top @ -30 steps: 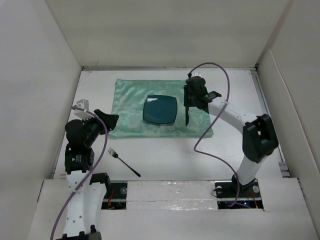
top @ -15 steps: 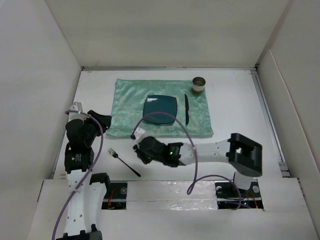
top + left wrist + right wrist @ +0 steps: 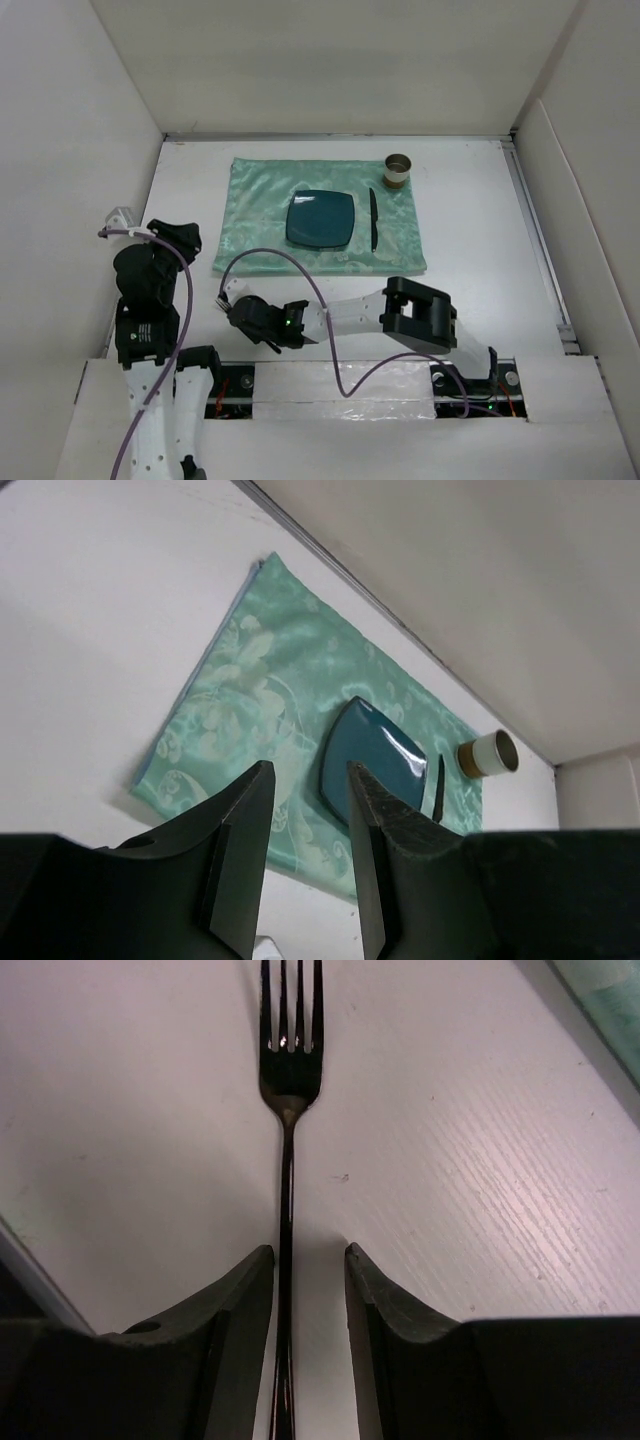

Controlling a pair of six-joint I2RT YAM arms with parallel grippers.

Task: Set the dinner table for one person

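**Right gripper straddles a fork near the table's front edge**

The dinner table (image 3: 470, 230) is a broad, matte white surface, wider than it is deep. Plain white wall panels (image 3: 330, 70) close it in at the back and both sides, and it takes up the whole floor of the top view. In the right wrist view, much closer, its surface shows fine parallel grain lines and a few small specks. The top view is too far off to show these.

A shiny mint-green patterned cloth (image 3: 260, 200) lies on the far half of the table. It carries a dark teal square plate (image 3: 320, 220) and a dark knife (image 3: 373, 220) just right of the plate. A small tan cup (image 3: 399, 172) stands at the cloth's far right corner.

The right arm (image 3: 350, 315) stretches leftward along the near edge. The right gripper (image 3: 243, 313) sits low over the bare white surface, apart from the cloth. From above, the gripper covers what lies beneath it.

The right wrist view shows what that is: a dark fork (image 3: 288, 1080) lying flat on the table with its tines pointing away. The handle runs back between the two fingers (image 3: 235, 1340). The jaws stand narrowly apart, wider than the handle. Lower down the gap is too dark to tell whether a finger touches it.

The left gripper (image 3: 185, 237) hangs at the table's left side, beside the cloth's near left corner. Its own view looks slantwise across the cloth, plate, knife and cup. Its fingers are parted by a narrow gap through which the cloth and plate show.
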